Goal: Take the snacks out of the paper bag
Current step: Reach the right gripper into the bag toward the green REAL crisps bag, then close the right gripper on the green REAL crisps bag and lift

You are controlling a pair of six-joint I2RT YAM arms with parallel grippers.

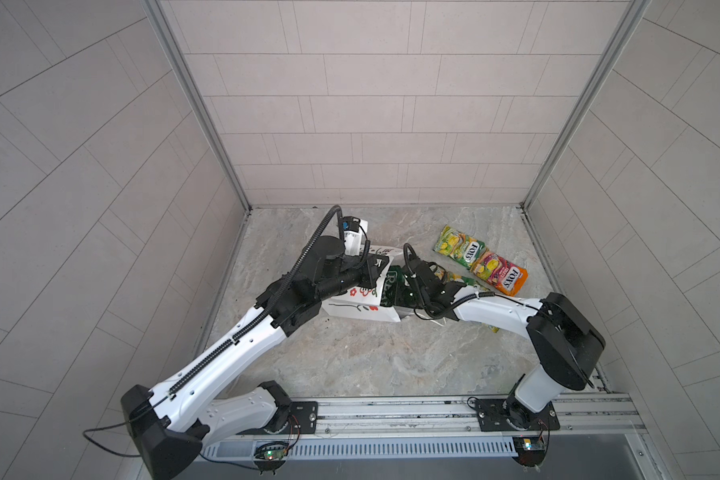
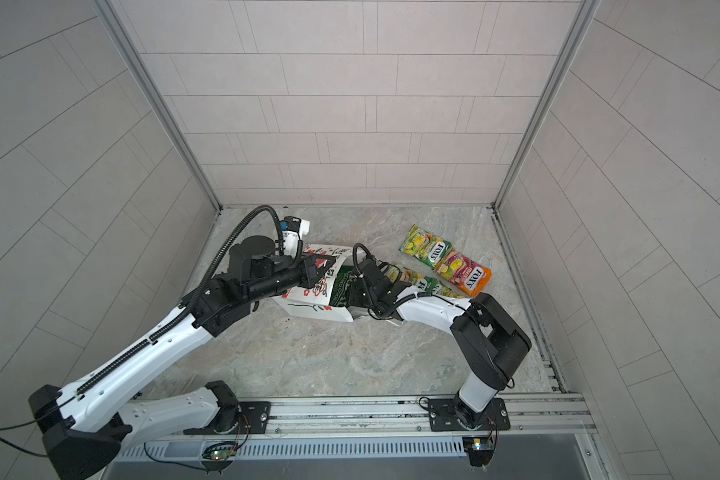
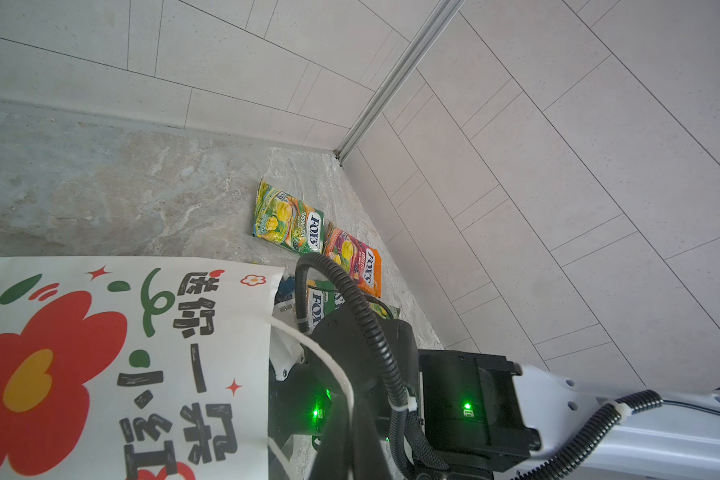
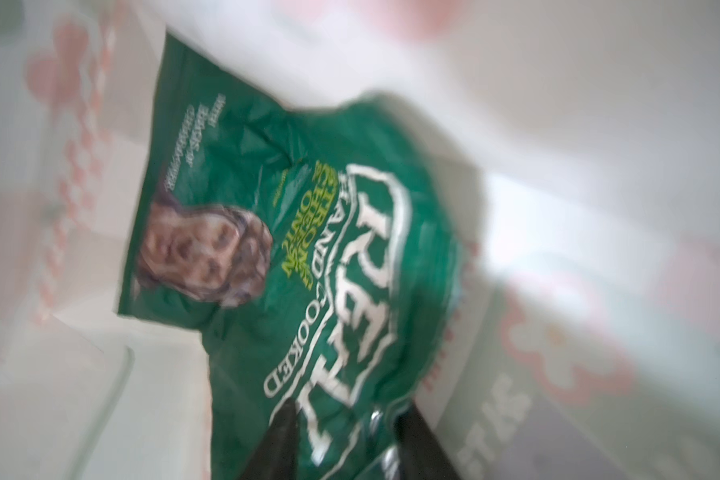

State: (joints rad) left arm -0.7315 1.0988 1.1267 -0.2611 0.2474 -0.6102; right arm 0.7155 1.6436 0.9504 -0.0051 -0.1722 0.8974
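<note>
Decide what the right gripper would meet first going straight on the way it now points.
The large dark green glossy "REAL" crisp bag, lying inside the white paper carrier bag. Its near end sits between the fingers of the right gripper; blur hides contact.

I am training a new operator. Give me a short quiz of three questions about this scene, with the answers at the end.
1. True or false: the pink-orange packet touches a green-yellow FOX'S packet on the table.
2. Which snack lies between the jaws of the right gripper? A the pink-orange packet; B the REAL crisp bag; C a green-yellow packet.
3. Fill in: the paper bag is not upright; it lies on its ___.
Key: 1 true; 2 B; 3 side.
</note>
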